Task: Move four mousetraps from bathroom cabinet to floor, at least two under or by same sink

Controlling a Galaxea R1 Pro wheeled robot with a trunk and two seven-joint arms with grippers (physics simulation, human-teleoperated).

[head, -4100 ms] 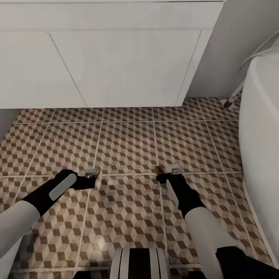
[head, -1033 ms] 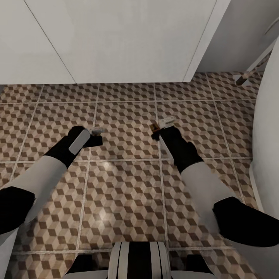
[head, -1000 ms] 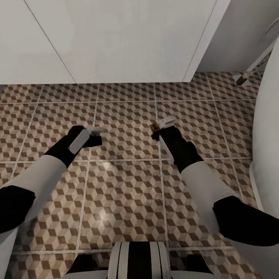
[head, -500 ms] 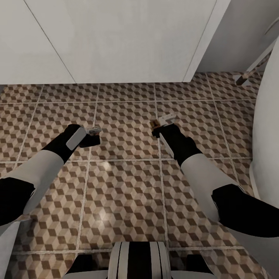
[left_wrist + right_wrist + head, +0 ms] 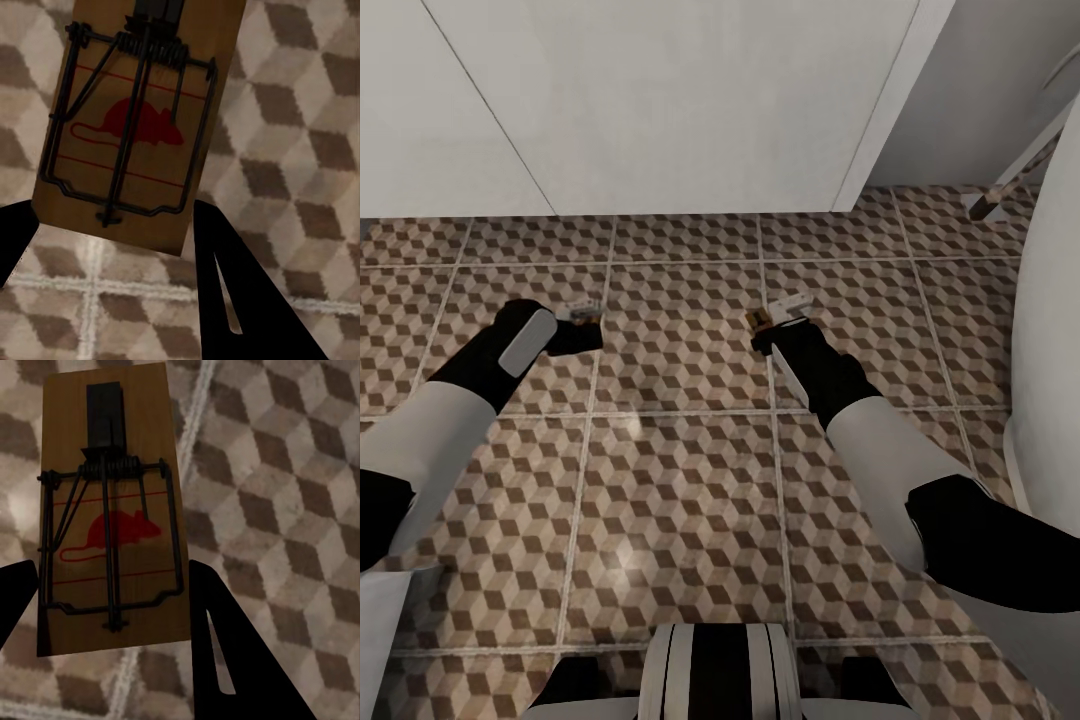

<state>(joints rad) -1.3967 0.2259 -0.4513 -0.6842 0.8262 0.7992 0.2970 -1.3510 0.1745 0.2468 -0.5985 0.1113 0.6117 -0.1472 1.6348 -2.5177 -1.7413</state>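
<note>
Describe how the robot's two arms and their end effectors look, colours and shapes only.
Both arms are built alike: rounded white forearm shells running into black wrist sections, with black joints nearer the body. The left arm carries a pale grey oblong panel on its black wrist. The left end effector and right end effector look black and light grey in the head view; in the wrist views the fingers are flat, black, tapering blades.

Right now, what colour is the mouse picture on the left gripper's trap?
Red, on the tan trap, clearest in the left wrist view.
</note>
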